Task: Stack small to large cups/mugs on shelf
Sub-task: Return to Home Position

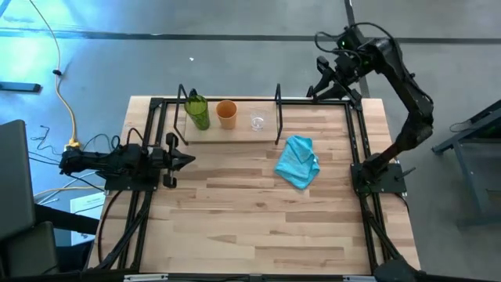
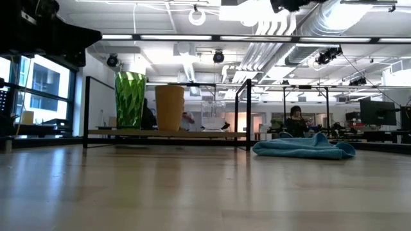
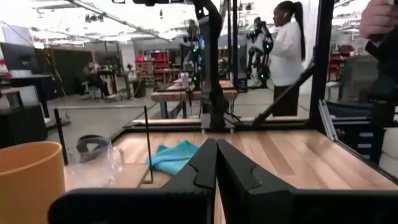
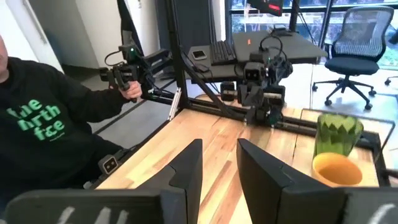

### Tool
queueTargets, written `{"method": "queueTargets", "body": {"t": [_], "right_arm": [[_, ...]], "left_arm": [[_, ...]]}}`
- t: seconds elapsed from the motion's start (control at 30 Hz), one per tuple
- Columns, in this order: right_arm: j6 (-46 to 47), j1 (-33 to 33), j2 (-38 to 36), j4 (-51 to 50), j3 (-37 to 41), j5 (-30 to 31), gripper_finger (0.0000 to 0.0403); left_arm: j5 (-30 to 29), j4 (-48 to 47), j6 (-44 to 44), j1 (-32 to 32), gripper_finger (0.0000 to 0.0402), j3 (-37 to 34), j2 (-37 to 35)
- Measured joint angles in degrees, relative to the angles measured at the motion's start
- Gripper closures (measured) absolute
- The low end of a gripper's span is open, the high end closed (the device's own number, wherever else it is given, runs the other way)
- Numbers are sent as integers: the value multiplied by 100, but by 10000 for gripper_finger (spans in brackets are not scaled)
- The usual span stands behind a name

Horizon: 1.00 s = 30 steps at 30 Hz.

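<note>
Bench (image 1: 258, 211): we are looking down on a wide wood bench, with both arms sitting back from the work.
Shelf (image 1: 235, 135): the low board with black rod uprights is lying along the far side of the bench, carrying all three cups in a row.
Cloth (image 1: 298, 161): a light blue cloth is lying crumpled on the bench just in front of the shelf's right end.
Green cup (image 1: 197, 113): the tallest is standing upright at the left of the row.
Orange cup (image 1: 227, 114): the mid-sized one is standing beside it, apart, in the middle.
Glass cup (image 1: 257, 121): the smallest, clear, is standing at the right, apart from the orange cup.
Left tool (image 1: 186, 160): it is waiting well above the bench's left edge, near the shelf's left end, fingers pressed together and holding nothing.
Right tool (image 1: 319, 84): it is hanging high over the far edge of the bench, right of the shelf, fingers narrowly parted and empty.
Step in hand: we are judging that nesting has not begun, since no cup sits inside another.
Next move: it is likely calling for one tool to spread, reach the glass cup and lift it toward the orange cup.
</note>
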<state>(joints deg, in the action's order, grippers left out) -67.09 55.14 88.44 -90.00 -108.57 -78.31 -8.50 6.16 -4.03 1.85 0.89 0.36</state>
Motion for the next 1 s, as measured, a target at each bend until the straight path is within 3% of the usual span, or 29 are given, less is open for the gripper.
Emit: {"method": "queueTargets", "body": {"t": [0.23, 0.47, 0.67, 1.0], "right_arm": [[-921, 164, -573, 5, 1433, -292, 311], [-1629, 38, -1153, 27, 2392, -703, 311], [-2049, -196, -1705, 27, 2932, -1164, 311], [-2035, -505, -2789, 3, 3532, -1175, 311]], "left_arm": [[78, -414, 240, 0, 401, -33, 0], [311, -433, 288, -4, 401, -33, 0], [311, -436, 287, -3, 401, -33, 0], [307, -435, 286, 1, 401, -33, 0]]}}
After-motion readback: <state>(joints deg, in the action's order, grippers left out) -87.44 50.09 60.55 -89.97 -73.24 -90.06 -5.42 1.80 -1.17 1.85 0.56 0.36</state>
